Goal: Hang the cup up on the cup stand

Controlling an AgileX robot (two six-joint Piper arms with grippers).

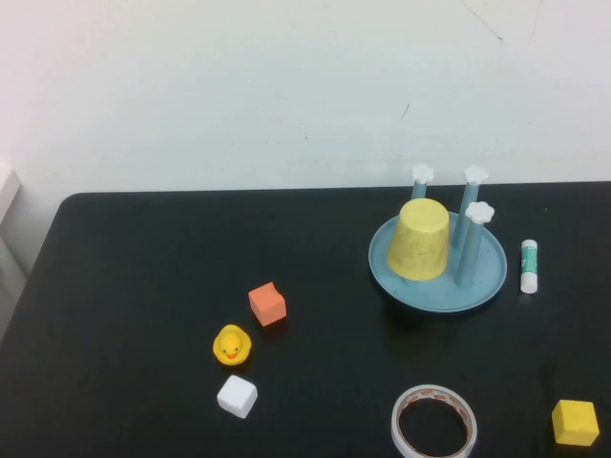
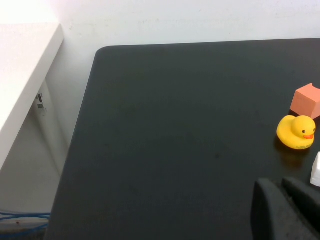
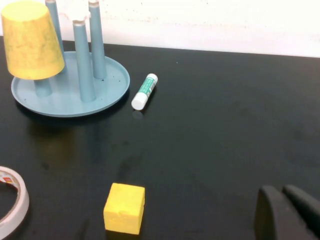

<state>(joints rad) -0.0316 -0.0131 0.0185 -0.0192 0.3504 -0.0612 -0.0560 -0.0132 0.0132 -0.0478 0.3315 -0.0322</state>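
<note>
Resting shut and empty, both claws sit low over the black table [image 1: 143,277].
Left claw [image 2: 287,207] is near the rubber duck [image 2: 297,132]; right claw [image 3: 290,212] is near the yellow cube [image 3: 124,208]. The yellow cup [image 1: 420,239] hangs upside down on one post of the cup stand [image 1: 487,281].

High view looks down on table [image 1: 143,277]; wrist views low, near it (both share its objects).
</note>
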